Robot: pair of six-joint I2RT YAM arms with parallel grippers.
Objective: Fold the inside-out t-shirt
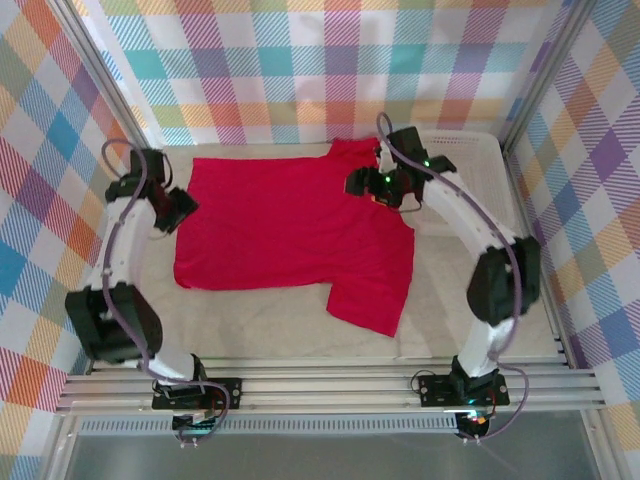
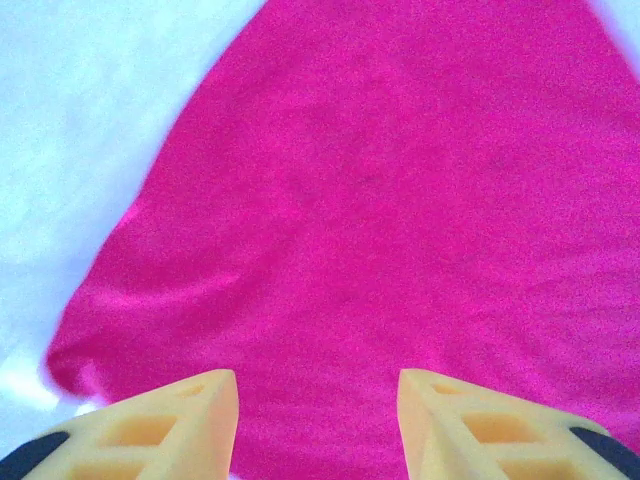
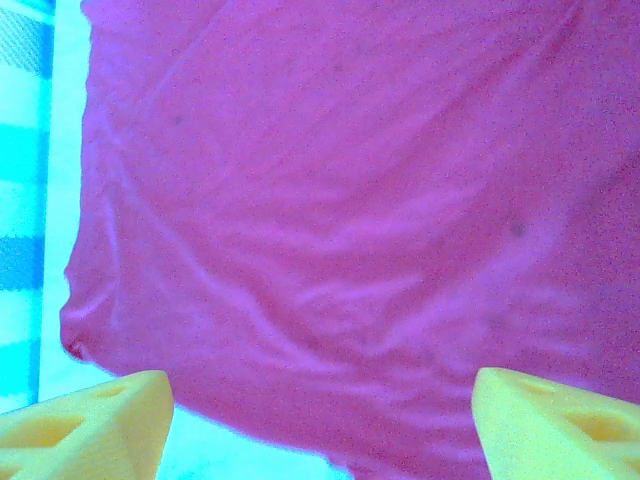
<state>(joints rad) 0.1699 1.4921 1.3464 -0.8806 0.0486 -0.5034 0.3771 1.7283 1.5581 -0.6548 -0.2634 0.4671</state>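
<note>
The inside-out t-shirt (image 1: 290,230) lies spread flat on the table, bright red, with one sleeve pointing toward the near edge and the other at the back right. My left gripper (image 1: 180,208) hangs open at the shirt's left edge; in the left wrist view its yellow fingers (image 2: 190,420) straddle the red cloth (image 2: 380,220) with nothing pinched. My right gripper (image 1: 378,186) hovers open over the shirt's upper right, near the far sleeve. In the right wrist view its fingers (image 3: 100,425) stand wide apart above the wrinkled cloth (image 3: 340,200).
A pale cloth covers the table (image 1: 280,325). A white basket (image 1: 470,150) sits at the back right, behind the right arm. Checkered walls (image 1: 40,150) close in the left, back and right sides. A metal rail (image 1: 320,385) runs along the near edge.
</note>
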